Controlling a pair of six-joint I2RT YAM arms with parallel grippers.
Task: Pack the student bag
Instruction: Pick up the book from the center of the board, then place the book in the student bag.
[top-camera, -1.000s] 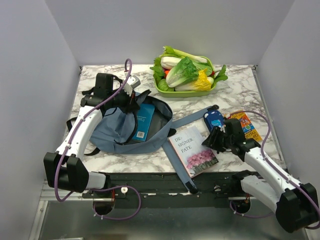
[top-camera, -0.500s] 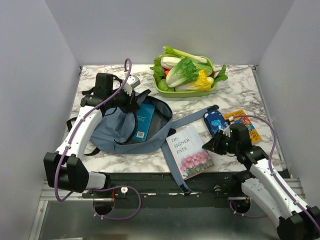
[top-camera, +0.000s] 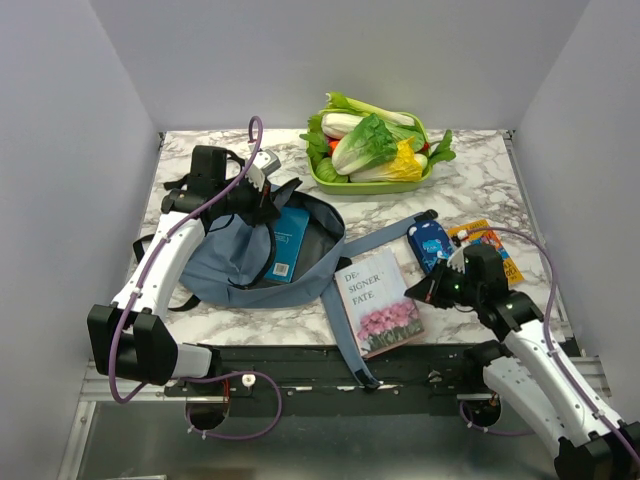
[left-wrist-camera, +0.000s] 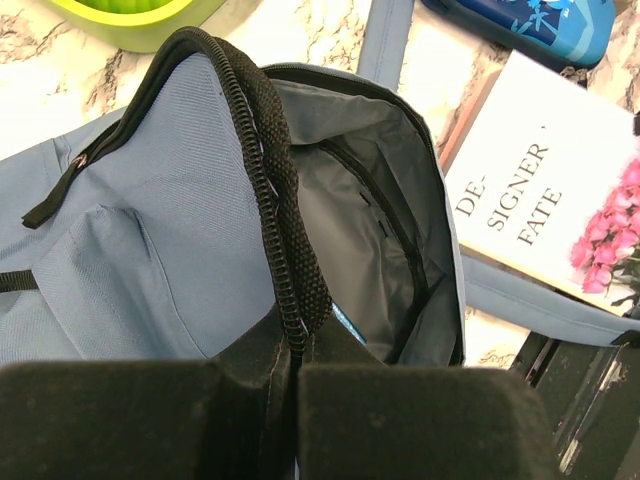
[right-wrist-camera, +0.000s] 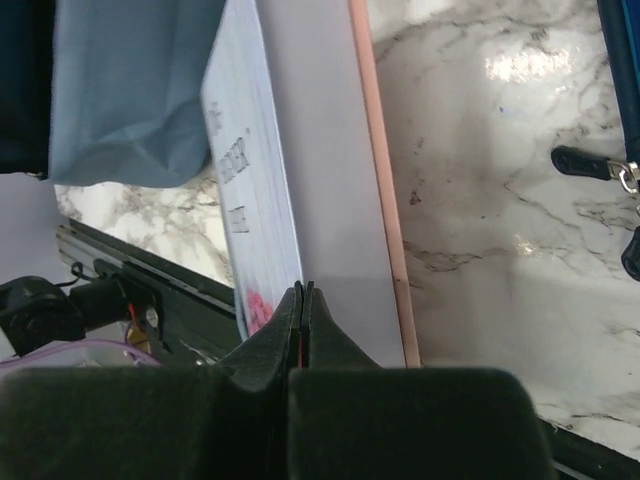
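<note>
Two grips: left fingers (left-wrist-camera: 150, 420) pinch student bag (left-wrist-camera: 150, 230), right fingers (right-wrist-camera: 400, 420) pinch "DE-SIGNER FATE" book (right-wrist-camera: 320, 150).

The left gripper (left-wrist-camera: 295, 362) pinches the black zipper rim of the blue backpack (left-wrist-camera: 150, 250), whose mouth gapes open on grey lining. To the right a white book (left-wrist-camera: 540, 200) with pink flowers lies over a blue strap (left-wrist-camera: 520, 300) on the marble table (left-wrist-camera: 300, 30).

The left arm (top-camera: 170, 255) and right arm (top-camera: 545, 365) wore white shells with black joint blocks. A purple cable (top-camera: 259, 130) looped up behind the left pincer (top-camera: 262, 203); a thinner one trailed behind the right pincer (top-camera: 425, 290). The fingers (left-wrist-camera: 400, 420) were blocky, matte black, foam-like pads.
</note>
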